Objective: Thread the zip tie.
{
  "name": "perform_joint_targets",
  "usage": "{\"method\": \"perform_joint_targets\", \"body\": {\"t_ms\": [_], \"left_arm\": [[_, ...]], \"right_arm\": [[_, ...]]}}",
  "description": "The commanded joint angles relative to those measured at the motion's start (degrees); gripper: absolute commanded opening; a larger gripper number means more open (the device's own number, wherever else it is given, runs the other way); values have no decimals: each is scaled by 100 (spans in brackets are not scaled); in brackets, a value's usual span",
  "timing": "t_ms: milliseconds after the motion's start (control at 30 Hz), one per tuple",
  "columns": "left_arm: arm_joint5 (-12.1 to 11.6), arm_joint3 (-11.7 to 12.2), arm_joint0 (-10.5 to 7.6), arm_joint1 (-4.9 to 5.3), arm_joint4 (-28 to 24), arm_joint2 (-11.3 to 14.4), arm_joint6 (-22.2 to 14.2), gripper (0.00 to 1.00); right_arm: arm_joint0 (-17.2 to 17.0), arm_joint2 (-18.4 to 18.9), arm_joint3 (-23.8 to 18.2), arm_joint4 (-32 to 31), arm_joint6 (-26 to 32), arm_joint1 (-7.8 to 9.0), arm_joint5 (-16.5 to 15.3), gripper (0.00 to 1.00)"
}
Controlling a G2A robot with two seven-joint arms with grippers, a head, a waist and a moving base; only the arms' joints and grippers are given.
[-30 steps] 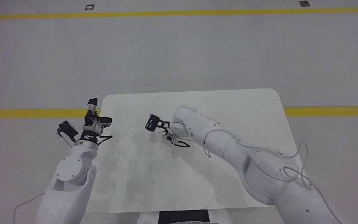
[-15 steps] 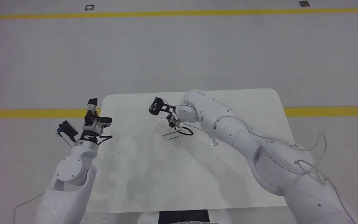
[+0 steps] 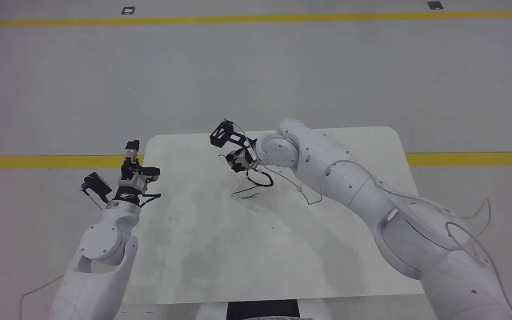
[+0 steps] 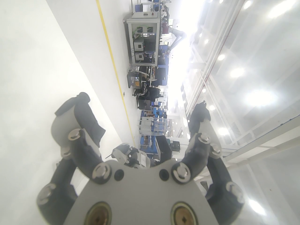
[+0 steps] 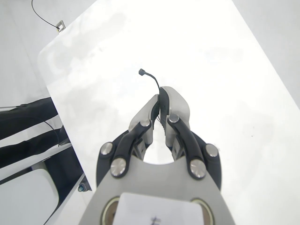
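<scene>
The right jaws are pressed together on the zip tie [image 5: 155, 80], a thin black strap pinched between the two dark pads [image 5: 165, 105]. In the right wrist view a short length of the strap curves out past the fingertips and ends in the small square head [image 5: 141, 71], held in the air above the white surface [image 5: 211, 47]. From the top view, the right arm [image 3: 344, 180] stretches across the far side of the surface [image 3: 336, 248] towards its far left corner. The gripper's own cable hangs under the wrist as a dark loop there. Whether the zip tie's lowest part touches the surface cannot be told.

The left jaws stand wide apart with nothing between them. In the left wrist view the two dark fingers [image 4: 78, 118] point out into the room rather than at the surface. In the top view the left arm [image 3: 104, 240] sits at the surface's left edge, its wrist just outside that edge and well apart from the zip tie.

A yellow line [image 3: 240, 18] runs across the grey floor beyond the surface.
</scene>
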Motion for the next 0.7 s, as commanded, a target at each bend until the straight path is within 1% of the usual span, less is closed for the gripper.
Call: {"method": "perform_joint_targets", "body": {"t_ms": [0,533,600,667], "left_arm": [[0,0,0,0,0,0,0,100],[0,0,0,0,0,0,0,100],[0,0,0,0,0,0,0,100],[0,0,0,0,0,0,0,100]], "right_arm": [[0,0,0,0,0,0,0,0],[-13,5,0,-14,-30,1,24,0],[-16,62,-120,-225,-159,3,276,0],[19,106,-248,-427,-134,-3,629,0]]}}
